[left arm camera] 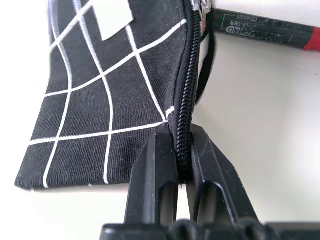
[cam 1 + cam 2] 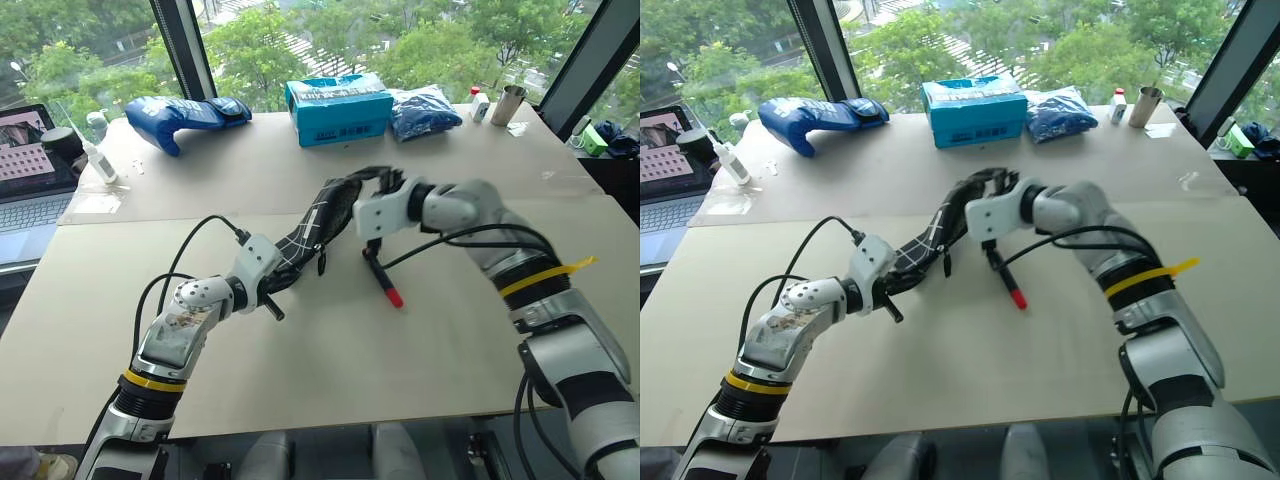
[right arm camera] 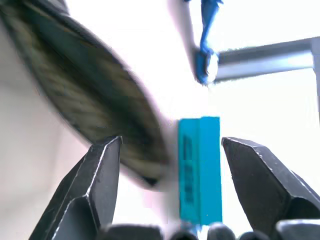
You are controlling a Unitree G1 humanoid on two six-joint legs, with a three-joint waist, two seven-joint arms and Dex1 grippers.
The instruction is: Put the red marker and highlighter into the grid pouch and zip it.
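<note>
Left gripper [image 1: 182, 165] pinches the pouch [image 2: 318, 228] by its zipper corner, right gripper [image 3: 170, 170] gapes empty by its mouth, marker [image 2: 383, 276] lies on the table beneath; next, grasp the marker.

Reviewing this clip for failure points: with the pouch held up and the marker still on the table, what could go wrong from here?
The grid pouch hangs from a thin pinch by the left gripper at its zipper edge, so it may slip or sag. The right gripper stands open and empty beside the pouch; reaching down for the red marker could knock it away.
</note>
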